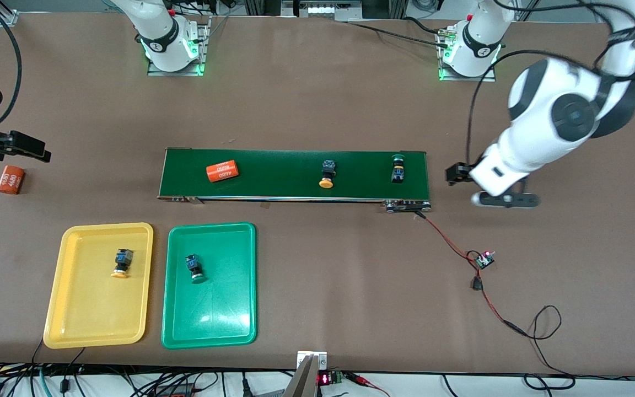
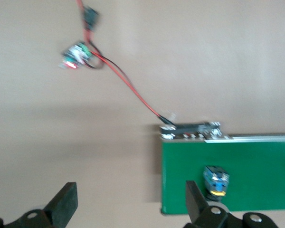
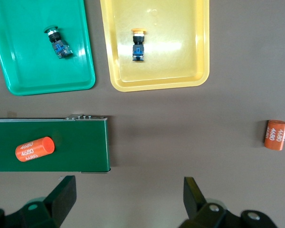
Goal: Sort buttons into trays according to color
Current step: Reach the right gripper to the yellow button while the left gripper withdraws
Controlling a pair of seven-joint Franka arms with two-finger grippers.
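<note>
The yellow tray [image 1: 80,309] holds one yellow-capped button [image 1: 122,262]. Beside it, the green tray [image 1: 213,320] holds one green-capped button [image 1: 194,267]. Two more buttons lie on the conveyor belt [image 1: 279,165]: a yellow-capped one [image 1: 327,173] mid-belt and a green-capped one [image 1: 397,168] near the left arm's end. My left gripper [image 1: 505,203] hangs open and empty over the table just off that end of the belt; in its wrist view [image 2: 131,199] the green-capped button [image 2: 215,180] lies beside one finger. My right gripper [image 1: 31,148] is open and empty [image 3: 130,194] past the belt's other end.
An orange cylinder [image 1: 222,170] lies on the belt toward the right arm's end. Another orange cylinder [image 1: 11,180] sits on the table under the right gripper. A small circuit board [image 1: 484,259] on red wires lies nearer the front camera than the left gripper.
</note>
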